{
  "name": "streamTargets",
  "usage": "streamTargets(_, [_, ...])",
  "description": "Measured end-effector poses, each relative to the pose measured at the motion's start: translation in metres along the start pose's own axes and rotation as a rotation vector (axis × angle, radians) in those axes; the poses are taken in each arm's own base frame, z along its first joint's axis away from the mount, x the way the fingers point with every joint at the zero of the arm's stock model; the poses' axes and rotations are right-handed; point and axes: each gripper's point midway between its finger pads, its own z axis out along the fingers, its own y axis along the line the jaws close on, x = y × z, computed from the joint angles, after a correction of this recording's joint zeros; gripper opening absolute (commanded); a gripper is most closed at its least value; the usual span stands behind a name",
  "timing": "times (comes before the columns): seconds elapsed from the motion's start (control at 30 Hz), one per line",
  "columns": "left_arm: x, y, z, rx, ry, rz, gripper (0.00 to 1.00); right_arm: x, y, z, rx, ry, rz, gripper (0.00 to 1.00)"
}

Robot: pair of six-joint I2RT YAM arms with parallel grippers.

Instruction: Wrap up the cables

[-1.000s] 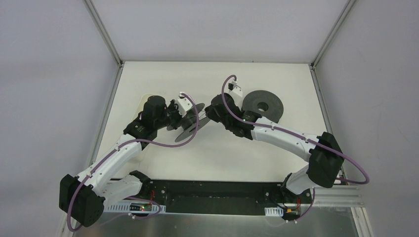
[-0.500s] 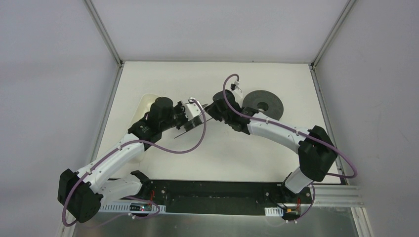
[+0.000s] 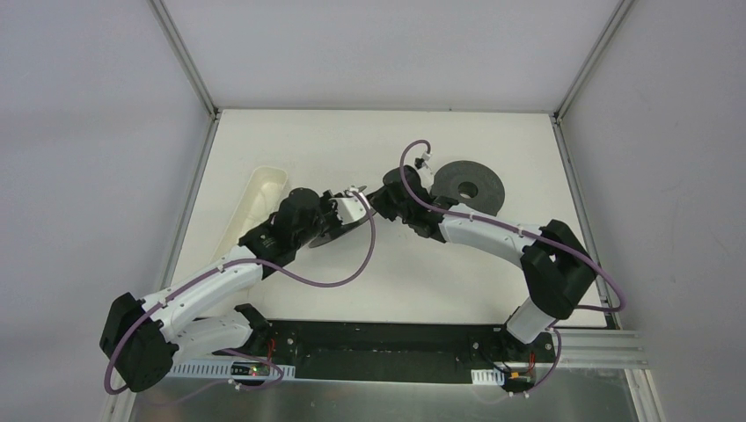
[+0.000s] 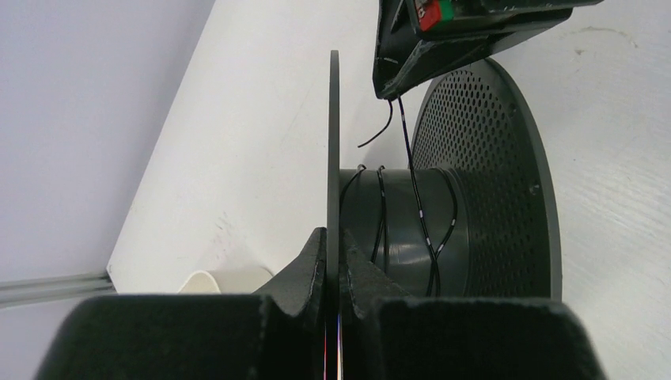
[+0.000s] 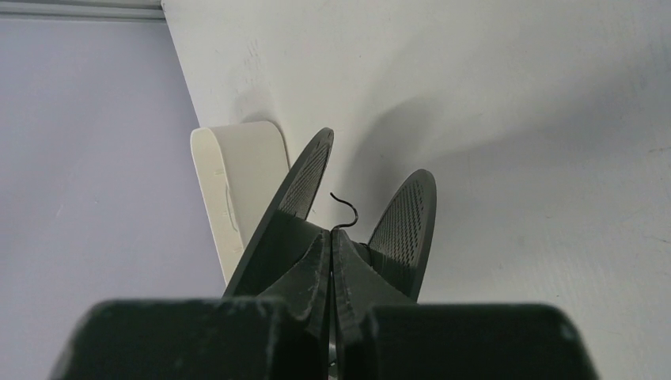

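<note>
A black spool (image 4: 403,229) with perforated flanges (image 4: 483,182) is held off the table. My left gripper (image 4: 333,245) is shut on one of the spool's thin perforated flanges (image 4: 334,142), seen edge-on. The cable (image 4: 411,166), a thin dark wire, makes a few loose turns round the hub and rises to my right gripper (image 4: 388,91). In the right wrist view my right gripper (image 5: 330,237) is shut on the cable, whose curled end (image 5: 346,207) sticks out past the fingertips between the two flanges. From above, both grippers (image 3: 339,215) (image 3: 374,200) meet at the spool (image 3: 327,233) mid-table.
A second black spool (image 3: 466,185) lies flat at the back right of the table. A cream tray (image 3: 259,198) sits along the left edge, also visible behind the spool in the right wrist view (image 5: 237,182). Purple hoses loop beside both arms.
My left arm has turned the spool nearly in place, uncovering the cream tray. My right gripper has turned and lowered, staying at the spool.
</note>
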Motion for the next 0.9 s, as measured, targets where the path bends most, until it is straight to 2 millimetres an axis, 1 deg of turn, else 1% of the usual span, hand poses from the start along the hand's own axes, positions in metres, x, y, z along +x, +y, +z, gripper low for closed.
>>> streamTargets(0.23, [-0.001, 0.001, -0.001, -0.054, 0.009, 0.028, 0.00, 0.001, 0.000, 0.005, -0.024, 0.038, 0.075, 0.00])
streamTargets(0.37, [-0.002, -0.002, -0.001, -0.065, 0.009, 0.036, 0.00, 0.002, 0.002, 0.008, -0.039, 0.058, 0.103, 0.00])
streamTargets(0.57, [-0.004, -0.015, -0.002, -0.051, 0.008, 0.058, 0.00, 0.008, -0.008, 0.013, -0.035, 0.095, 0.132, 0.00])
streamTargets(0.67, [-0.004, -0.018, -0.001, -0.049, 0.012, 0.066, 0.00, 0.011, -0.013, 0.015, -0.027, 0.108, 0.141, 0.02])
streamTargets(0.9, [-0.005, -0.017, 0.001, -0.059, 0.010, 0.067, 0.00, 0.009, -0.011, 0.015, -0.037, 0.111, 0.155, 0.06])
